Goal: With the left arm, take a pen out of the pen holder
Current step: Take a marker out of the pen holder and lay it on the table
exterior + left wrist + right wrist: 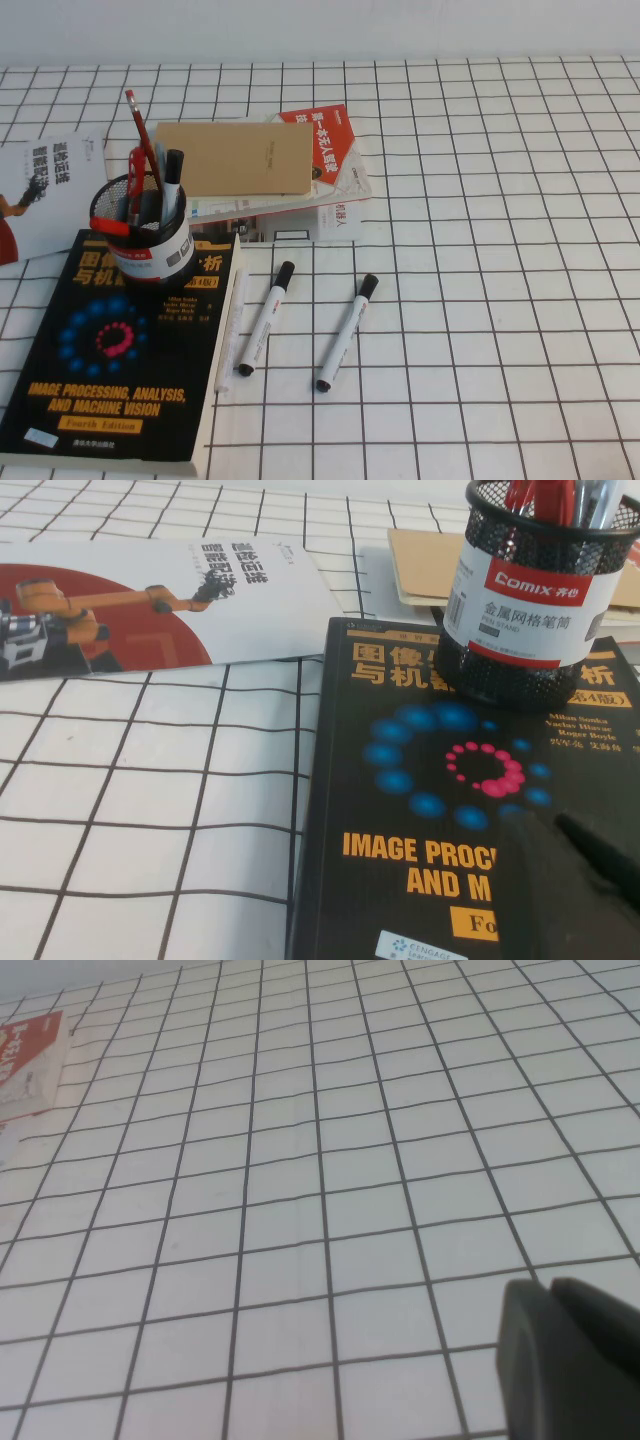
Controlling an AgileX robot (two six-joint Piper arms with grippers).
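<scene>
Fingertips of the left gripper lie pressed together, dark and blurred, holding nothing. They are still back from a black textbook and the pen holder. The right gripper also shows its two tips side by side with only a thin seam between them. It grips nothing and sits above bare checked cloth of the table, with only a corner of a red-and-white book far off.

In the high view neither arm appears. The pen holder, a black mesh cup with a red-and-white label, stands on the top end of the textbook, left of the frame's centre. Its pens are upright inside: a red pencil leaning up and left, a black-capped marker and a red one.

A white pen lies along the textbook's right edge. Just right of it two markers lie on the cloth, black caps pointing to the upper right. Behind the holder, at upper centre, a tan notebook tops a stack of books. A brochure lies at the left edge.
</scene>
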